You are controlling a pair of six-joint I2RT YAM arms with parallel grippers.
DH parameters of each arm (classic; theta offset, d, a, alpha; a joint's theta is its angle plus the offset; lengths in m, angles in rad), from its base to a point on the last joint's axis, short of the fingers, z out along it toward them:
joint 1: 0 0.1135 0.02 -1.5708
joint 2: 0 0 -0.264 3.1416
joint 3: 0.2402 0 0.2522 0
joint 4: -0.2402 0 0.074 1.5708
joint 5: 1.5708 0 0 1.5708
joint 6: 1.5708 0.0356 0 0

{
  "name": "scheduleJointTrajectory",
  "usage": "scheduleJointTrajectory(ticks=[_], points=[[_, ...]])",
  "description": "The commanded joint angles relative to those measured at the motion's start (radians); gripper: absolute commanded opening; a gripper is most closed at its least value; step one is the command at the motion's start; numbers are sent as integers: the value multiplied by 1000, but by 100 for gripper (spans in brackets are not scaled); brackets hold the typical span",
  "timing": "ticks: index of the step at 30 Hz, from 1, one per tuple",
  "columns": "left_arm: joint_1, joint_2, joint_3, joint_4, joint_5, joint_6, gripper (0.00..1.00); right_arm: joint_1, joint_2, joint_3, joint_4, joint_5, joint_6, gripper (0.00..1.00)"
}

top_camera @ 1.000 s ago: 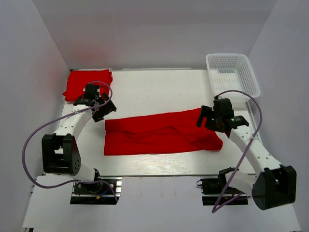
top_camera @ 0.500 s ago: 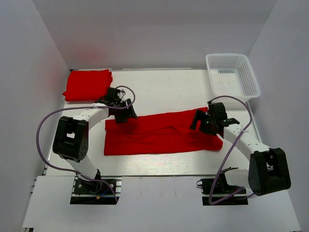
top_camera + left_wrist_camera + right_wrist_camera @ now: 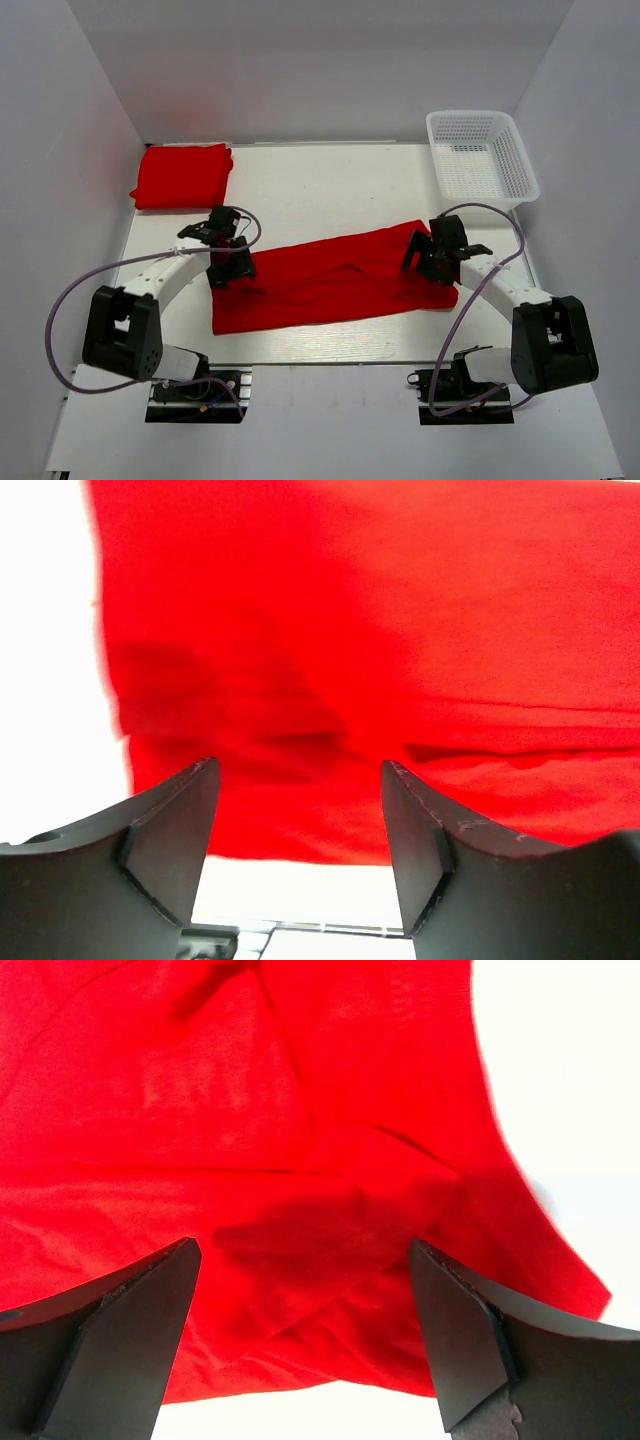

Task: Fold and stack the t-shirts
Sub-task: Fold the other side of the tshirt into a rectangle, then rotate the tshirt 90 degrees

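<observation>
A bright red t-shirt [image 3: 330, 280], folded into a long strip, lies across the middle of the table. A second red t-shirt [image 3: 182, 175] lies folded at the back left. My left gripper [image 3: 228, 268] is open over the strip's left end; the left wrist view shows red cloth [image 3: 400, 660] under its spread fingers [image 3: 175, 825]. My right gripper [image 3: 428, 262] is open over the strip's right end; the right wrist view shows creased red cloth [image 3: 300, 1160] between its fingers [image 3: 455, 1335]. Neither gripper holds cloth.
A white plastic mesh basket [image 3: 482, 152] stands at the back right corner. White walls close in the table on the left, back and right. Purple cables loop off both arms.
The left gripper moved down from the strip's upper left corner onto its left end. The strip's left end shifted and the cloth now lies more slanted. The right gripper moved down.
</observation>
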Motion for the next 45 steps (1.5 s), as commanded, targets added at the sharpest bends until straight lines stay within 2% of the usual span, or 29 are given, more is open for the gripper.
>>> scheduleJointTrajectory(ticks=[1,4,8,10,13,15,19,22,24,30,31,33,35,37,38,43,45], points=[[8,-69,3,-160,-137,-68,76,-8,-1,5,-24,61,14,90],[8,-87,14,-189,-137,-85,76,-11,20,10,-20,50,16,90],[-1,-107,35,-104,-91,-43,77,-8,40,11,6,-2,14,90],[-1,-107,45,-6,-19,-13,81,-10,66,11,17,-7,16,90],[-10,-66,54,79,70,29,93,-7,88,13,34,-19,21,90],[-10,-2,54,123,111,49,93,-8,122,22,40,-25,22,90],[-19,115,54,114,122,58,93,-8,186,47,48,-28,16,90],[-28,136,8,114,160,58,93,-8,260,102,50,-48,2,90],[-39,136,-30,114,242,58,93,-2,333,152,48,-68,-1,90],[-125,63,-217,116,449,15,95,0,546,407,71,-192,-30,90],[-142,54,-233,116,484,5,100,3,626,532,71,-236,-38,90],[-199,45,-242,116,553,-11,100,27,683,641,103,-308,-61,90],[-257,44,-225,116,623,-32,100,33,795,750,106,-394,-26,90],[-304,34,-196,101,653,-60,100,58,902,852,105,-404,-13,90],[-330,34,-170,100,668,-83,100,73,922,933,117,-396,11,90],[-507,100,-110,182,794,-104,100,112,1056,1129,117,-412,36,90],[-564,123,-31,148,779,-85,100,119,1071,1195,82,-396,12,90]])
